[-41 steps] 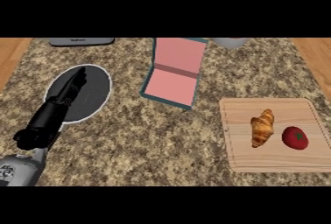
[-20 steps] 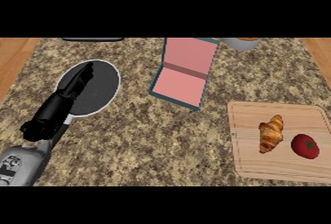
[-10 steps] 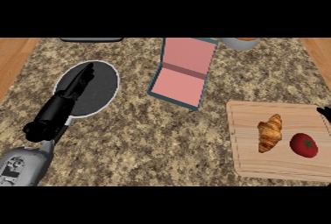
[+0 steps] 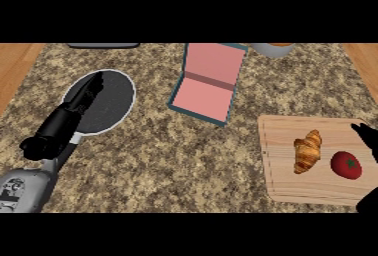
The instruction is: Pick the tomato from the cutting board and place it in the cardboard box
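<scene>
Grey forearm (image 4: 22, 192) (dark markings), black robot hand (image 4: 70, 112), slim black fingers

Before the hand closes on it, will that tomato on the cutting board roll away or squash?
The tomato looks round and smooth, so a nudge would probably roll it across the flat cutting board. The croissant beside it might stop it on that side. It may bruise if pinched.

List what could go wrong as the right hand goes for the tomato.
1. The croissant lies close beside the tomato on the cutting board; fingers closing from that side might nudge it.
2. The tomato is round and might roll off the board's right edge if bumped.
3. The right hand shows only at the view's right edge, so its approach is hard to judge. The carry to the box passes over the croissant.
</scene>
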Available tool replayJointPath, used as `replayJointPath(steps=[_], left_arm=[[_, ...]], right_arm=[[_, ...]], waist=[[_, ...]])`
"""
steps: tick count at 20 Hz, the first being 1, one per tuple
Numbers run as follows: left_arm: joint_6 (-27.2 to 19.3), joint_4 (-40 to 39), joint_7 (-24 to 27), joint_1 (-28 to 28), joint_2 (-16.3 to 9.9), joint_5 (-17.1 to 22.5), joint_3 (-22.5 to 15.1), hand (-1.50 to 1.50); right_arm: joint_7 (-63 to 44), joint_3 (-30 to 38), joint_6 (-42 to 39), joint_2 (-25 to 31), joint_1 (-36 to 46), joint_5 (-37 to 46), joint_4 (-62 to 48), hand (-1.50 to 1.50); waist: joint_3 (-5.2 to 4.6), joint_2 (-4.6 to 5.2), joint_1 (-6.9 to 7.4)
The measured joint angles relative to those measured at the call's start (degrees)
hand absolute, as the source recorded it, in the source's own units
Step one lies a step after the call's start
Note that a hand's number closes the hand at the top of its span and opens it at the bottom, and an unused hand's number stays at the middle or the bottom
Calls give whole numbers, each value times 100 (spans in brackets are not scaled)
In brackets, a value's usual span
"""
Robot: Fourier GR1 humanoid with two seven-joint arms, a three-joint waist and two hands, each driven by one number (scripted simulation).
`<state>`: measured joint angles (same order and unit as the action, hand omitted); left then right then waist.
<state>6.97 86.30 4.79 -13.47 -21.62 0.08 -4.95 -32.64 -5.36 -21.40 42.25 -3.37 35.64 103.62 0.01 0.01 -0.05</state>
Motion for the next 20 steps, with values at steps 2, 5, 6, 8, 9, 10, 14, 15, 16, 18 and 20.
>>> replayJointPath(steps=[2,5,6,8,9,10,14,15,16,18,20], left_arm=[[41,170,-134,58,56,-43,23,0],[102,200,-100,118,135,-122,89,0],[79,218,-105,131,206,-176,73,0],[119,123,-66,98,239,-233,118,0],[134,167,-70,133,267,-265,131,0],[109,183,-132,86,321,-330,129,0],[239,262,-162,131,365,-386,259,0],[258,262,-183,104,395,-401,292,0],[293,222,-100,144,402,-433,309,0],[313,336,-145,213,467,-490,324,0],[384,433,-171,283,494,-519,365,0]], right_arm=[[54,26,-83,-115,125,158,-173,-150],[128,42,-166,-248,237,428,-431,-150],[134,8,-125,-341,251,556,-512,-150],[296,-30,57,-472,259,796,-821,-150],[410,62,58,-460,209,828,-865,-150],[453,66,94,-530,200,919,-924,-150],[801,240,48,-658,410,1069,-1316,-150],[846,240,63,-742,467,1143,-1416,-150],[973,257,112,-763,425,1192,-1504,-150],[1046,255,173,-929,485,1338,-1672,-150],[1099,338,138,-1011,417,1394,-1644,-150]], waist=[[-1,-2,8],[-1,-1,10],[-1,-1,9],[-2,0,7],[1,1,4],[-1,-1,1],[0,-1,5],[-1,-1,6],[-1,-1,5],[0,-1,8],[-1,-3,4]])
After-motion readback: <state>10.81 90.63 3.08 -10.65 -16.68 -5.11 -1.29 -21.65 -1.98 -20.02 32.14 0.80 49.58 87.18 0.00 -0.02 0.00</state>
